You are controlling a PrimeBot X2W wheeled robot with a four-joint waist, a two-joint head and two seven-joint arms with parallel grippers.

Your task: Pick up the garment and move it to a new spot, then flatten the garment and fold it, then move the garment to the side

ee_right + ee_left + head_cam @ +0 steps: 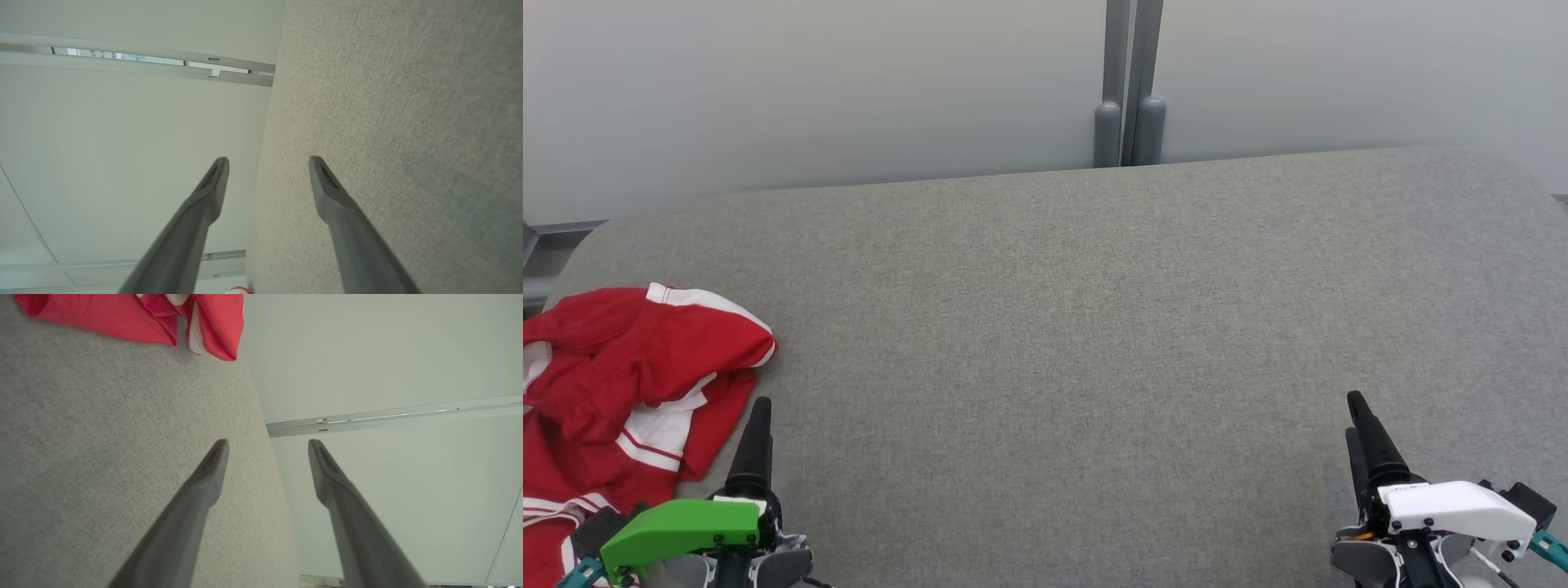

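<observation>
The garment (621, 384) is red with white stripes and lies crumpled at the near left corner of the grey padded table (1078, 327). In the left wrist view its red folds (143, 318) hang along the top edge. My left gripper (756, 425) rests just right of the garment's near edge, apart from it. Its two dark fingers stand open with nothing between them, as the left wrist view shows (267, 445). My right gripper (1360, 416) sits at the near right of the table, also open and empty (267, 161).
A pale wall runs behind the table, with a grey upright post (1129, 90) at the middle of the far edge. The table's far corners are rounded. A metal rail (556, 237) sits past the far left corner.
</observation>
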